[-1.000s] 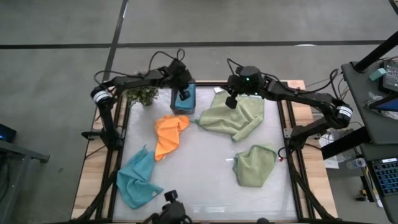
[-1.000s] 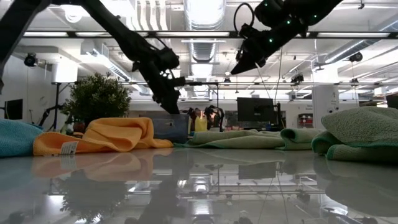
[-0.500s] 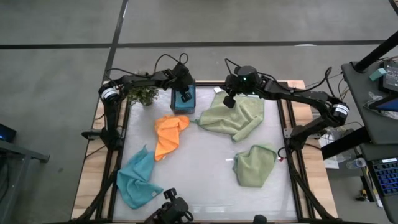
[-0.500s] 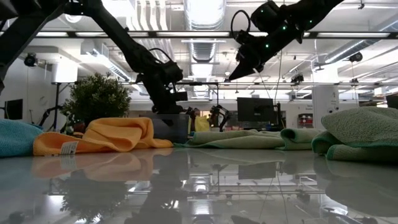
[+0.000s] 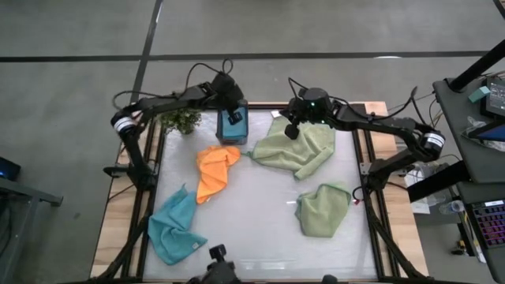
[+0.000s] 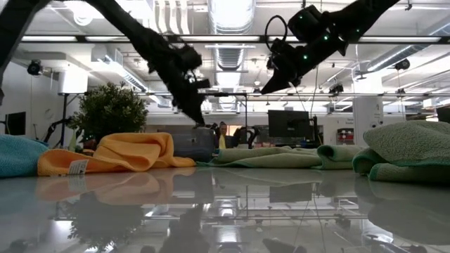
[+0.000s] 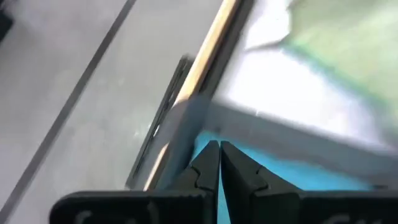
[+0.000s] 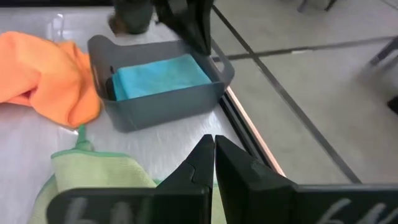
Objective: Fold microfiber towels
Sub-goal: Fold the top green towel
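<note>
Your right gripper (image 5: 291, 129), fingers pressed together and empty, hovers over the far corner of the crumpled sage green towel (image 5: 298, 147), which stretches toward the table's near-right from there.

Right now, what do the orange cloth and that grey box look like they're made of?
The orange cloth looks like soft, matte fabric, likely microfiber: it slumps in rounded folds. The grey box seems to be moulded plastic with a smooth, dull finish: thin rigid walls, rounded corners. It holds a folded blue cloth.
</note>
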You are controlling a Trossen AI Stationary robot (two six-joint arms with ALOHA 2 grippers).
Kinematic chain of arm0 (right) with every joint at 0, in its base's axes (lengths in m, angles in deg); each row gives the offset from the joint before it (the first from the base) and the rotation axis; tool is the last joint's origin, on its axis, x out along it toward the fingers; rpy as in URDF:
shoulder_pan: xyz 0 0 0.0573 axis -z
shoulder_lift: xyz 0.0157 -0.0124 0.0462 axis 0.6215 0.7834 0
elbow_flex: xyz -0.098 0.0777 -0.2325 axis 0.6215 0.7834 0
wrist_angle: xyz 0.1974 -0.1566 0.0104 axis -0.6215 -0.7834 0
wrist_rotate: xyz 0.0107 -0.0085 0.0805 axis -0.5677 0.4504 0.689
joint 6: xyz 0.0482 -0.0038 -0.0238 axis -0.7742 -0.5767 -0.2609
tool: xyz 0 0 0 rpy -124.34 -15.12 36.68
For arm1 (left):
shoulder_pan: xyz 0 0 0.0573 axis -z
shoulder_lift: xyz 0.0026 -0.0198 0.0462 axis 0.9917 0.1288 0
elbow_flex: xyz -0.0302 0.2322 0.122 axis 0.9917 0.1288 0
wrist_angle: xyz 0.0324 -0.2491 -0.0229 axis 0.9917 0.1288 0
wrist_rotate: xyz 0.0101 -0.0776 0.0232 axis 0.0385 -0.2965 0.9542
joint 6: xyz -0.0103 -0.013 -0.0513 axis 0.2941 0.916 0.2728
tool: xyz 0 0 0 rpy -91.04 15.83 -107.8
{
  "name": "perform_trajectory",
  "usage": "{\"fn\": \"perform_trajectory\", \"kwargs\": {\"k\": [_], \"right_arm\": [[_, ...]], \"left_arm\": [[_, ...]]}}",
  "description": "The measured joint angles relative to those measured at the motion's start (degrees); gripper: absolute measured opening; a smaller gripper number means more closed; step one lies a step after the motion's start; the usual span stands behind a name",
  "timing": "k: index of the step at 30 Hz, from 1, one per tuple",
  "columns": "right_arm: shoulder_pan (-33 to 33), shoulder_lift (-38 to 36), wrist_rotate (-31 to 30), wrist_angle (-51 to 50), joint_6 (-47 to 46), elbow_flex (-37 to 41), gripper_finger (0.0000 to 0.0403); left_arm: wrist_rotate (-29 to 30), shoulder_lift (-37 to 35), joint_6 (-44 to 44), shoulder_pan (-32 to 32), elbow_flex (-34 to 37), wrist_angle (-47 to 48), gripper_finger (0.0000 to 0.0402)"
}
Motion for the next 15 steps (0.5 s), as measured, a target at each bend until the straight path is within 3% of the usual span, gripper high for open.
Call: {"fn": "perform_trajectory", "kwargs": {"k": [4, 15], "right_arm": [[-0.02, -0.46, 2.66, 5.82, 0.04, 4.76, 0.0009], [-0.96, -0.44, 7.96, 30.21, -4.32, 19.87, 0.0009]], "left_arm": [[-5.17, -5.64, 0.02, 3.08, 0.89, -0.11, 0.0000], [-5.85, -17.02, 0.09, 17.69, 9.57, -7.22, 0.0000]]}}
